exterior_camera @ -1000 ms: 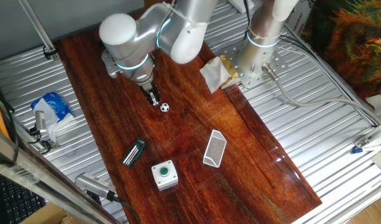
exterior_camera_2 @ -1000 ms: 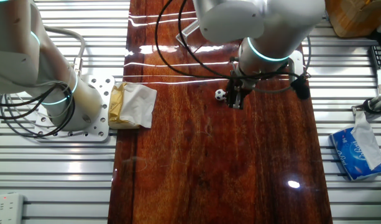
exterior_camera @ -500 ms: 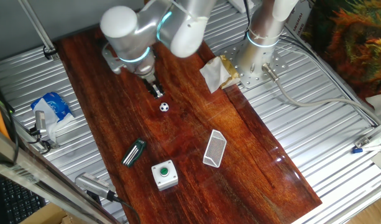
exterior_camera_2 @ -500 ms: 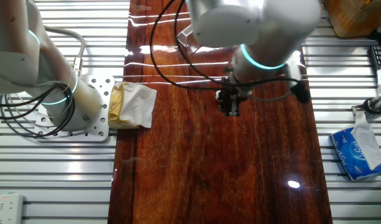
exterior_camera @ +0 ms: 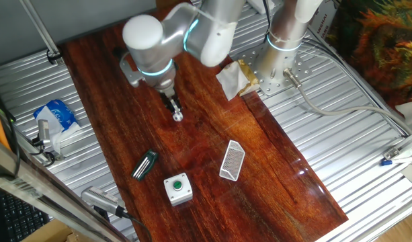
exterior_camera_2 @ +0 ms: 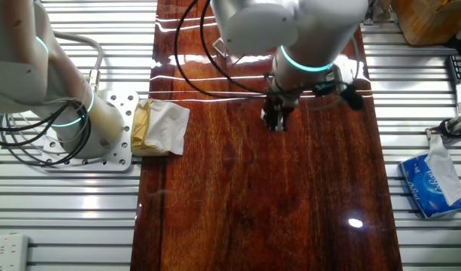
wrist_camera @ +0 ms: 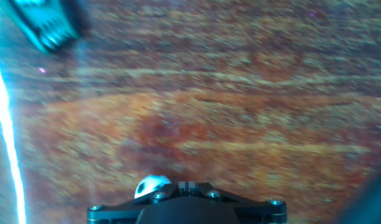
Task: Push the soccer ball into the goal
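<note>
Ball (exterior_camera: 178,116) sat right at your gripper (exterior_camera: 174,107) tips on the wood table (exterior_camera: 259,154), well short of the goal (exterior_camera: 231,160). Fingers looked narrow, holding nothing; you had the whole push left, I'd say.

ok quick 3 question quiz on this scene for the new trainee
1. True or false: the soccer ball already lies inside the goal.
2. Which lies nearest the white button box? A) the goal B) the dark green-striped clip C) the blue tissue pack
3. Fill in: the end effector tip is right beside the ____.

Key: 1 false, the two lie well apart. 2 B. 3 soccer ball.
</note>
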`<action>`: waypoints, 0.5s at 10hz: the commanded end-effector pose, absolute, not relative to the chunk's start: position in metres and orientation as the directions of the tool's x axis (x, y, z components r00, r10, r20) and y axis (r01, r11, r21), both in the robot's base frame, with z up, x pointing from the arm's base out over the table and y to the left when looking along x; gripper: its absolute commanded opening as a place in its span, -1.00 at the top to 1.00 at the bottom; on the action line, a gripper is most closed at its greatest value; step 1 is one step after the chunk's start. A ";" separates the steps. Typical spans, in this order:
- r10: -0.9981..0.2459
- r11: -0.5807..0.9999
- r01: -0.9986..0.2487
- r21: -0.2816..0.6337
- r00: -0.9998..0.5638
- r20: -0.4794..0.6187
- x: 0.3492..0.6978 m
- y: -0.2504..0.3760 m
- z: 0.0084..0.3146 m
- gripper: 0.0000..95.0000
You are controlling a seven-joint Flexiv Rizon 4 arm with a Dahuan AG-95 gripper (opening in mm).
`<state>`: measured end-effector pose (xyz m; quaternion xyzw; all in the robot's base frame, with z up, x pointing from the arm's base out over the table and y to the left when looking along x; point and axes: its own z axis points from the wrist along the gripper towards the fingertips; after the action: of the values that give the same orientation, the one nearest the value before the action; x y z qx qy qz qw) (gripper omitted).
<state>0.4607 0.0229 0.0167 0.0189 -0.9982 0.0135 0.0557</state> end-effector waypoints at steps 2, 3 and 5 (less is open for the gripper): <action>0.047 0.999 0.045 -0.024 -0.993 0.105 0.466 0.053 0.015 1.00; 0.088 0.996 0.086 -0.019 -0.991 0.104 0.467 0.064 0.015 1.00; 0.124 0.992 0.124 -0.012 -0.987 0.106 0.466 0.082 0.021 1.00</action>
<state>0.4672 0.0772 0.0172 -0.0563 -0.9970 0.0051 0.0523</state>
